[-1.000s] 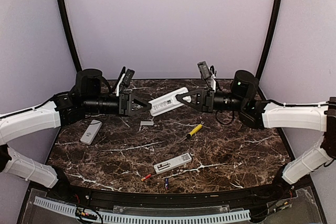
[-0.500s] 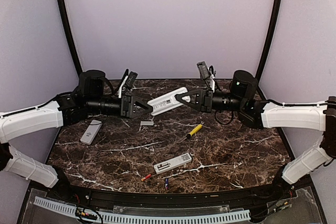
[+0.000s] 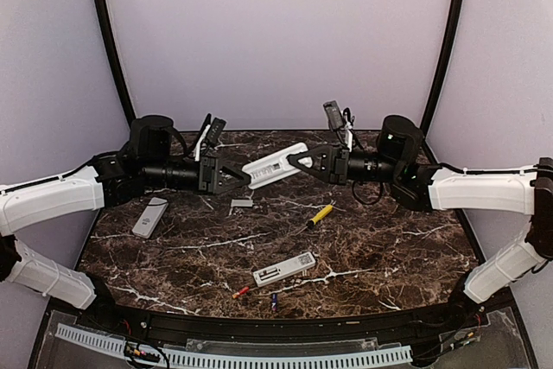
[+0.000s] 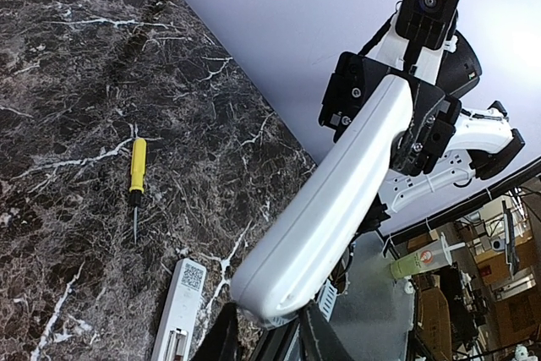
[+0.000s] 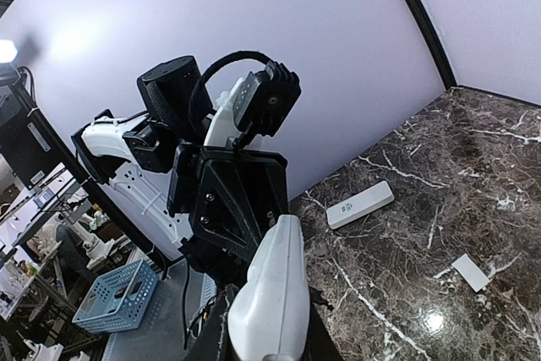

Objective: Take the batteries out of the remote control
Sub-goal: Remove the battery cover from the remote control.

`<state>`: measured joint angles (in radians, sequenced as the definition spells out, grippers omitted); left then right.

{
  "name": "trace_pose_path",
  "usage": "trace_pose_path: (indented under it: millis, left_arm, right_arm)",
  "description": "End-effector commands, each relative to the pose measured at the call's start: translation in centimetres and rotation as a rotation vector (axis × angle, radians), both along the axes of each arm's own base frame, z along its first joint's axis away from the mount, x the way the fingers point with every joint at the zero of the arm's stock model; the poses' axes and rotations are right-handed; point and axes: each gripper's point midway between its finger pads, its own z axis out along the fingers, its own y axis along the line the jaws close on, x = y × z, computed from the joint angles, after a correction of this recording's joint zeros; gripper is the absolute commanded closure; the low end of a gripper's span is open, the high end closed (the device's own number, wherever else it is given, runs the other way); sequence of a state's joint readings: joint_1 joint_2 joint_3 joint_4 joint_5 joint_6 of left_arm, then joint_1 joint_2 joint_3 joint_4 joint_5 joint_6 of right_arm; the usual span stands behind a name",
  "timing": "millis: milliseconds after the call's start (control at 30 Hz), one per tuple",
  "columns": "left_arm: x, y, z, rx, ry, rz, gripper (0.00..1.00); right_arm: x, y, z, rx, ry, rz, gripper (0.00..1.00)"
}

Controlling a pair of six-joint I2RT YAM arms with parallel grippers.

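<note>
Above table (image 3: 389,239), remote (image 3: 276,164) axis left-right; right gripper (image 3: 298,162) clamped on it; left gripper (image 3: 245,181) grip unclear

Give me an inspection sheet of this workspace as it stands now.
Surface: dark marble table with white veins.
Job's things: white remote held in the air between the arms; open remote lying near the front; orange battery and blue battery loose by the front edge.
Clutter: screwdriver, cover plate, third remote at the left.
Grippers: right gripper shut on one end of the white remote; left gripper has its fingers on either side of the other end, grip not clear.
Cables: black loop hangs below the right wrist.
Surroundings: pale walls, black posts.
</note>
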<state>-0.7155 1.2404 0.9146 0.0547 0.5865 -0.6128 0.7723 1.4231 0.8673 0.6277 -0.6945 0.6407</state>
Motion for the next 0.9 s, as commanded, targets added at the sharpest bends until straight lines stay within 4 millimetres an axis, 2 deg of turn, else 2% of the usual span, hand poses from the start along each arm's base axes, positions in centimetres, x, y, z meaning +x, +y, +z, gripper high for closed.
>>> trace_pose_path:
  millis: [0, 433, 867]
  left_arm:
    - [0.1, 0.3, -1.0, 0.019, 0.027, 0.019, 0.78]
    - [0.6, 0.3, -1.8, 0.002, 0.087, 0.062, 0.81]
    - [0.9, 0.4, -2.4, 0.013, 0.1, 0.085, 0.81]
  right_arm:
    - [-1.2, 0.1, 2.8, 0.067, -0.1, 0.022, 1.0]
    - [-2.5, 1.8, 2.6, -0.002, -0.197, 0.038, 1.0]
    - [-3.2, 1.9, 2.4, -0.009, -0.211, 0.056, 1.0]
